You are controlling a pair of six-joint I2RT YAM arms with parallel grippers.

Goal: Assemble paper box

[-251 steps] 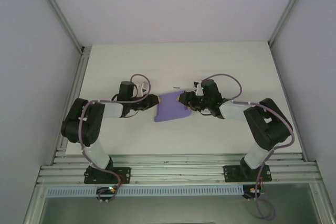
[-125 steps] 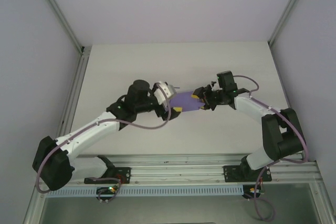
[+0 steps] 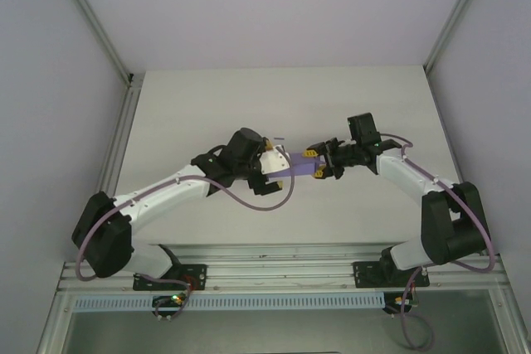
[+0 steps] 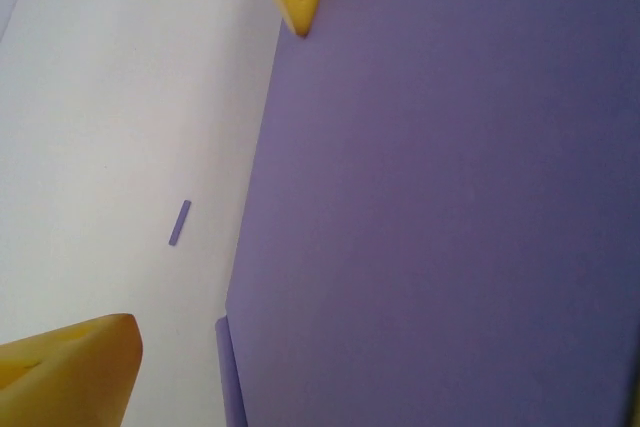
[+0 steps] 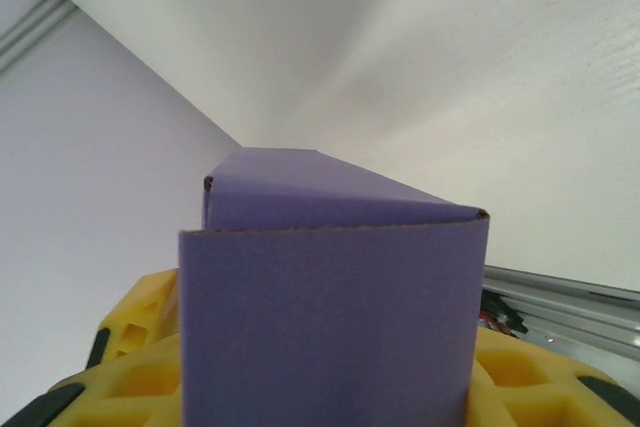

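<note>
Right gripper (image 3: 320, 168) grips box (image 3: 297, 165) end, mid tabletop (image 3: 182, 105). Left gripper (image 3: 271, 168) wide open beside it (not holding). Close left gently, square on.

Left tool (image 3: 279, 165) wider, farther along paper box (image 3: 299, 165).

The plain purple paper box (image 3: 296, 165), folded up rectangular, extends crosswise.
</note>
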